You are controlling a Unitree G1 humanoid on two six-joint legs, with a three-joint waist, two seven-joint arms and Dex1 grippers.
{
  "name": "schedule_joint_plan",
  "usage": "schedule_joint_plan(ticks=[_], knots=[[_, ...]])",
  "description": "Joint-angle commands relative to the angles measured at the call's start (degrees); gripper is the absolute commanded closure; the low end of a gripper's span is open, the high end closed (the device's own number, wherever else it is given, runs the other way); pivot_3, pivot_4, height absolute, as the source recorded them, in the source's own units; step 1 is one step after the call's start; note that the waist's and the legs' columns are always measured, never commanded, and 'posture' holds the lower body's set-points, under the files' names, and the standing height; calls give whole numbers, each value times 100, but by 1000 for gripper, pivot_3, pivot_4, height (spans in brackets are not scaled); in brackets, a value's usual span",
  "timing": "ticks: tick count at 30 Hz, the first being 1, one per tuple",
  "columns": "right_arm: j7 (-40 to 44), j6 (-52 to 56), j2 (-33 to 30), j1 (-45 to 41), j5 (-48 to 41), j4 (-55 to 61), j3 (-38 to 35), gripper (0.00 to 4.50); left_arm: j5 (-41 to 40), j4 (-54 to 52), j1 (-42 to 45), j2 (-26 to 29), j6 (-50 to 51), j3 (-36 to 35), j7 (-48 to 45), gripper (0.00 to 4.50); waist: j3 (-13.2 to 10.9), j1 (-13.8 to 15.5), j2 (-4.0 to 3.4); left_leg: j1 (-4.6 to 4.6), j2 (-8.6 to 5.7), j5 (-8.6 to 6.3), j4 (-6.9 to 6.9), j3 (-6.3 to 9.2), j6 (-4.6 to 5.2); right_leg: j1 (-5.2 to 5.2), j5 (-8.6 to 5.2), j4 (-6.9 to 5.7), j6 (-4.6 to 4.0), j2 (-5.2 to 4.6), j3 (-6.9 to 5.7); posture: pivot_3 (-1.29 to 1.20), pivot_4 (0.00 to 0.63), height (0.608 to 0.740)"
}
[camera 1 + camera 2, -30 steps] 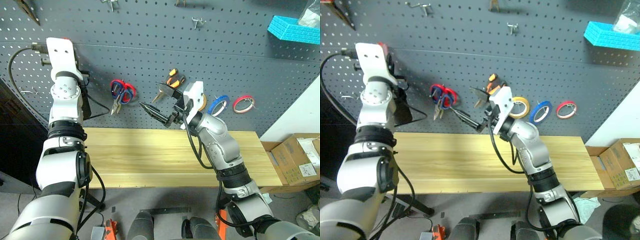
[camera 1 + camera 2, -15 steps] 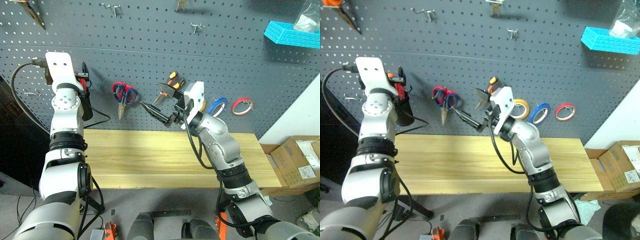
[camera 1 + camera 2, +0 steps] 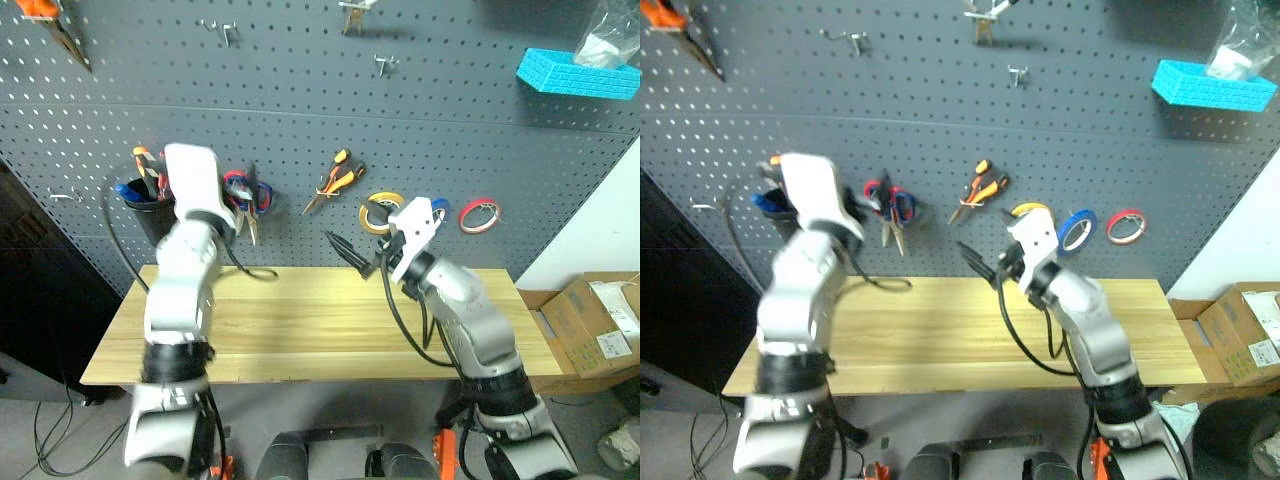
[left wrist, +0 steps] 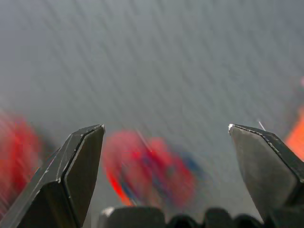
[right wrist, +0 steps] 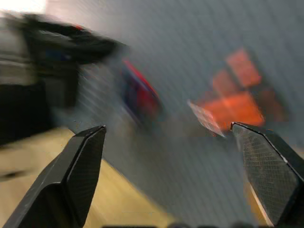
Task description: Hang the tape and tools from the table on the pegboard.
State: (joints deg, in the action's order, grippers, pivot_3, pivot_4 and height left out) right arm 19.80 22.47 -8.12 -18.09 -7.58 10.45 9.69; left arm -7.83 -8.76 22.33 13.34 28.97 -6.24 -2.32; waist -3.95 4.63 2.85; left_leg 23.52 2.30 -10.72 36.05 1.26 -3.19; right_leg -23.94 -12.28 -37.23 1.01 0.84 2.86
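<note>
Grey pegboard [image 3: 300,90] covers the upper part of the left eye view, with the wooden table [image 3: 300,320] across the lower middle, its top bare. By my reading the hanging is done or close to it. At centre the orange-and-black pliers [image 3: 335,182] hang alone. To their right sit 3 rolls in a row: a yellow roll [image 3: 376,212], the blue tape [image 3: 440,208] half hidden behind the right arm, and a red roll [image 3: 479,214]. At centre left 1 pair of scissors hangs, with red-and-blue handles. A black cup [image 3: 145,198] at left holds handles; I cannot tell whether the red screwdriver is among them. The right gripper [image 3: 352,256] hangs over the table's back edge, jaws spread and empty.

Right eye view: the same scene, with the left arm blurred at centre left before the scissors. Upper right, a light blue bin [image 3: 1215,85] is mounted on the board.

Left wrist view: the left gripper [image 4: 166,137] has its 2 fingers [image 4: 76,166] spread wide with nothing between them; beyond lies a red-and-blue smear, likely the scissors.

Right wrist view: 2 fingers stand wide apart over the table edge, facing the blurred pliers and scissors on the board.
</note>
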Motion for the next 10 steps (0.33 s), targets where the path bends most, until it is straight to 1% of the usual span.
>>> schedule_joint_plan(ticks=[1,3,5,7,10], knots=[[-844,611,130,327,200,25,-516,0,-50,-198,-737,-198,80,147,-94,12,4,-47,-8,-15,7,0,0,1,0,13,-10,-2,-26,6,-1,139,21,740],[-1066,601,30,583,435,-116,-571,0,17,89,-1296,-225,-94,219,-232,12,8,-123,-17,-69,17,0,-3,-7,0,57,-14,0,-38,9,-1,134,18,740],[-1233,470,-109,816,643,-194,-624,0,48,281,-1694,-203,-238,163,-295,12,21,-188,-41,-86,25,-3,-5,-5,-3,68,-16,14,-46,8,-17,118,18,740],[-1317,434,-149,967,662,-167,-735,0,-3,305,-1835,-206,-264,13,-265,12,30,-263,-60,-90,27,-17,-2,-2,-26,68,-16,27,-47,3,-23,114,14,740],[-1314,431,-114,1033,585,-98,-841,0,-22,329,-1804,-169,-284,-151,-205,12,28,-325,-64,-83,25,-23,1,1,-35,65,-16,37,-47,0,-31,108,10,740]])
